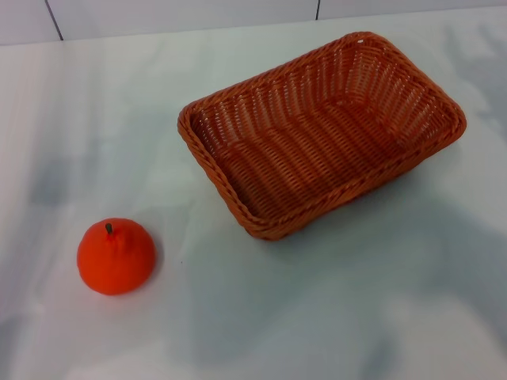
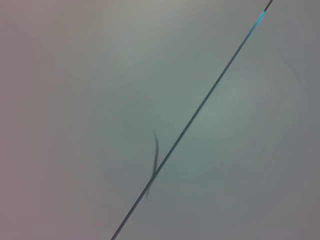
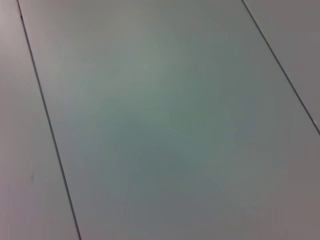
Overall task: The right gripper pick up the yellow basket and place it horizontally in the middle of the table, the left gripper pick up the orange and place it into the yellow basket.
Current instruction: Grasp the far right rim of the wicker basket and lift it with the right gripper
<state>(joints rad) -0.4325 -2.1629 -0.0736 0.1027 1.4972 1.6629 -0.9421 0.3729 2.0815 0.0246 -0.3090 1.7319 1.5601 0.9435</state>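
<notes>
Judging nothing started, I see the orange-brown basket (image 1: 321, 134) skewed at the table's (image 1: 380, 317) far right, the orange (image 1: 116, 256) near-left outside it (neither gripper in view).

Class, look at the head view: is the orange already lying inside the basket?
No. The orange sits on the bare table, apart from the orange-brown basket, which holds nothing.

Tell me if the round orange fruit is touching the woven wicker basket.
Apart. The head view shows the round orange fruit sitting on the white table, with bare tabletop between it and the orange-brown woven wicker basket.
</notes>
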